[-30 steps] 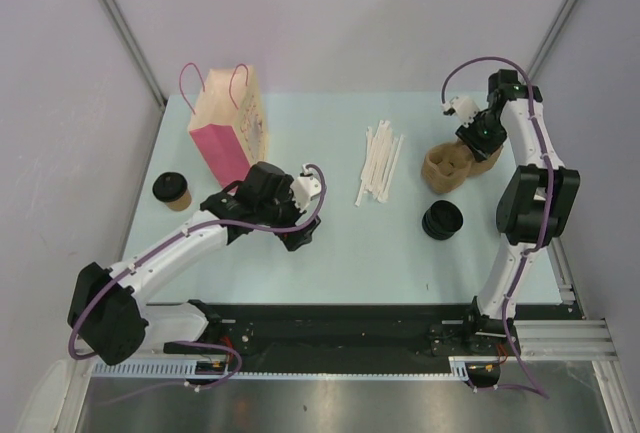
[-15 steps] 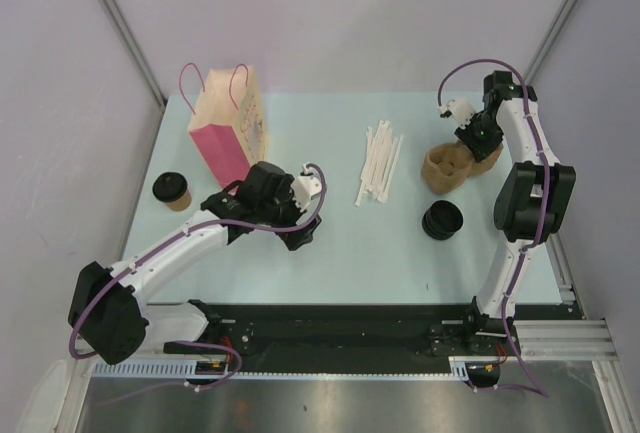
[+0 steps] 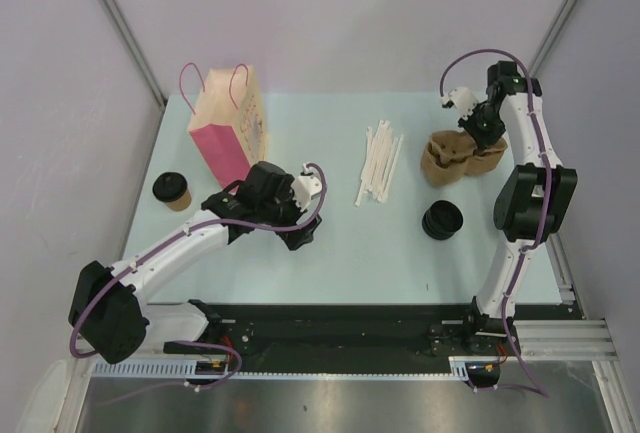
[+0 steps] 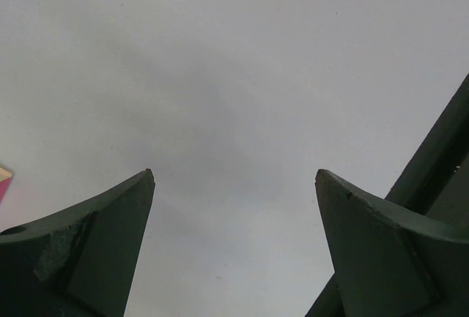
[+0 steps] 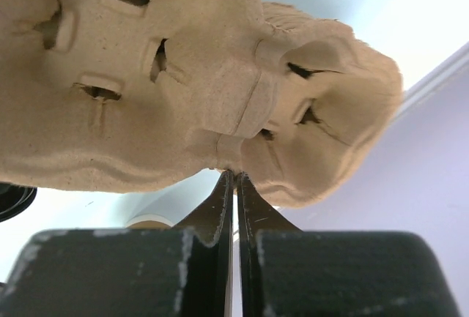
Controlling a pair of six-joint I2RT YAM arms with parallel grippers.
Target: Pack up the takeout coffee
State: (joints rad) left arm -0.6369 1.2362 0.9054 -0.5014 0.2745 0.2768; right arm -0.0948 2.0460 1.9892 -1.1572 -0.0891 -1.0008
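Two grippers are noted. The right gripper [image 5: 233, 174] is clenched, its jaws pressed together on the thin lower rim of the pulp cup carrier [image 5: 183, 75]. The carrier stands at the far right of the table [image 3: 350, 253], and the overhead view shows it tilted up from the surface. The left gripper [image 4: 234, 174] is released, jaws spread wide over bare table near the centre, with nothing between them.

The takeout coffee [image 3: 172, 190], lid on, stands upright at the far left edge, well apart from both grippers and just left of the pink paper bag [image 3: 228, 125]. The straws [image 3: 380, 163] and the black lids [image 3: 441, 220] lie between the two arms.

Assessment: the step in hand is fetching the carrier; the coffee itself is not yet handled. The next move calls for bringing the carrier toward the centre and setting it flat. The rim pinch is slight, so slippage or swinging is a risk. The left arm is better placed to collect the coffee.
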